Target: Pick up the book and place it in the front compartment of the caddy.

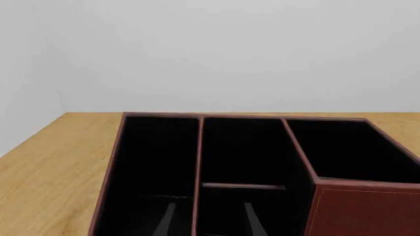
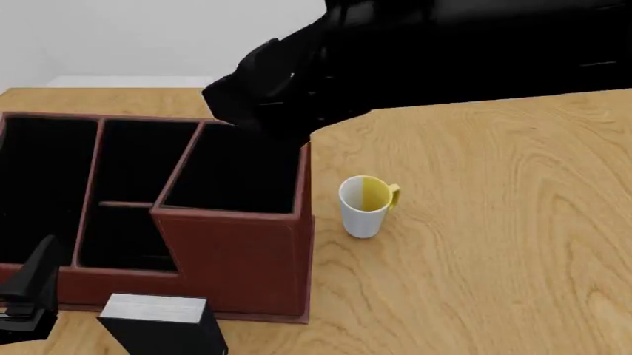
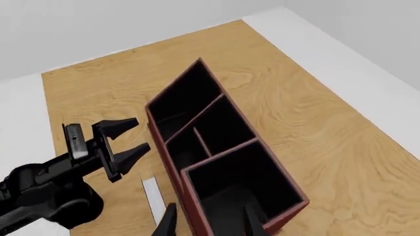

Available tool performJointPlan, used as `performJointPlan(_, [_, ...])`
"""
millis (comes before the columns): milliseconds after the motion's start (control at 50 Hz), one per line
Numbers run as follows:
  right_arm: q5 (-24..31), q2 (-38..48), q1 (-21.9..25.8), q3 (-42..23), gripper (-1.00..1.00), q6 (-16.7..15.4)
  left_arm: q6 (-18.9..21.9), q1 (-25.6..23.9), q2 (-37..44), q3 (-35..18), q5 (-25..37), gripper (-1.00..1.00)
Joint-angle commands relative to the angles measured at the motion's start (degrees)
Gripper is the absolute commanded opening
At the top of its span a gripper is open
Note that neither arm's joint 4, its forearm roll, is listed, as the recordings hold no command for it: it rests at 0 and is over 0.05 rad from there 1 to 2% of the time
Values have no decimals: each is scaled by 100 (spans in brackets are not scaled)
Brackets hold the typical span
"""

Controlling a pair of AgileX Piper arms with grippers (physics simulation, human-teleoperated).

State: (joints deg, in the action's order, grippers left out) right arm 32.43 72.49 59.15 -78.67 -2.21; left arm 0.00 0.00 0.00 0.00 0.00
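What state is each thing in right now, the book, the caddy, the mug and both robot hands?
book: standing on the table against the caddy's near wall, not held.
caddy: upright, open-topped, its visible compartments look empty.
mug: upright on the table, right of the caddy, apart from it.
left hand: open, holding nothing, beside the caddy.
right hand: open, holding nothing, above the caddy.

We find no writing, label, brand, number or sign that we can read in any view: the caddy [image 2: 237, 259], the book [image 2: 158, 319], the mug [image 2: 365, 205] and the worktop [image 2: 493, 222] all show plain surfaces.
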Motion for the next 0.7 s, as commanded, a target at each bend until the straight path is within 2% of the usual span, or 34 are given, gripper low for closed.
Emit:
performJointPlan(20, [320,559,517,-351,100,141,0,0,0,0,0,100])
performJointPlan(60, [336,614,592,-380,100,50,0,0,0,0,0,100])
performJointPlan(180, [471,817,879,-498,100,160,0,0,0,0,0,100])
performJointPlan(220, [483,864,936,-518,100,56,0,0,0,0,0,100])
performJointPlan(260, [558,942,996,-572,100,109,0,0,0,0,0,100])
performJointPlan(360, [694,1166,1155,-638,100,-14,0,0,0,0,0,100])
performJointPlan(600, [749,1699,1217,-649,100,-345,0,0,0,0,0,100])
performJointPlan(700, [732,1798,1304,-647,100,-342,0,0,0,0,0,100])
